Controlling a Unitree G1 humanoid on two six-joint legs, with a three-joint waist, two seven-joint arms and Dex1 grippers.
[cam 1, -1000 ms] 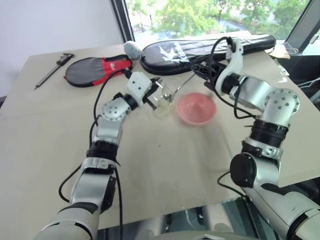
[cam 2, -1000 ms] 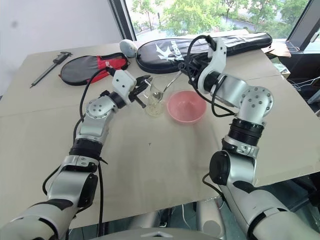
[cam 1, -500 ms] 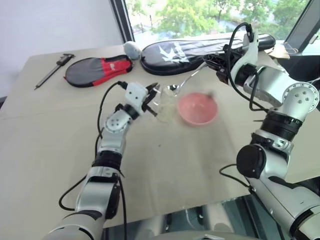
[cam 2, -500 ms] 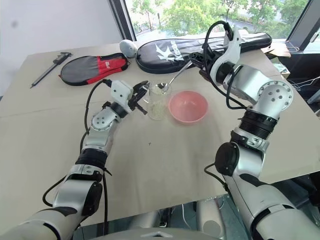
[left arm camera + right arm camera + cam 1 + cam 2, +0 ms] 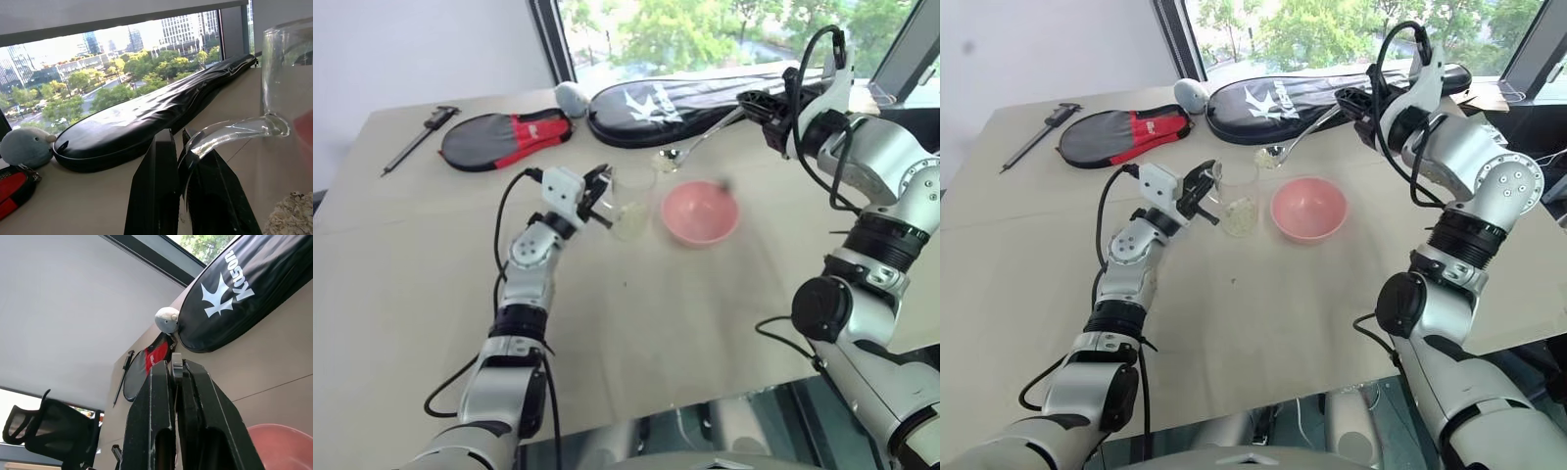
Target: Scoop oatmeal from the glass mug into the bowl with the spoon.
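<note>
A beige table (image 5: 1263,323) by a window carries the work at frame centre. The left gripper (image 5: 1203,186) pinches the mug (image 5: 1238,201) by its handle, steadying it. The right gripper (image 5: 1363,106), upper right, clamps the spoon (image 5: 1295,142), its oatmeal (image 5: 1267,155) load hovering between mug and bowl (image 5: 1308,209), likely for tipping.

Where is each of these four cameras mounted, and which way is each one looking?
Left eye view: on the head, looking down at the table; both arms show.
Right eye view: beside it, same scene; left gripper holds the glass mug, right gripper holds the spoon near the bowl.
Left wrist view: along the fingers pinching the mug's handle, oatmeal inside.
Right wrist view: along the fingers clamping the spoon handle.
Shared: both wrist views show the black racket bag.
</note>
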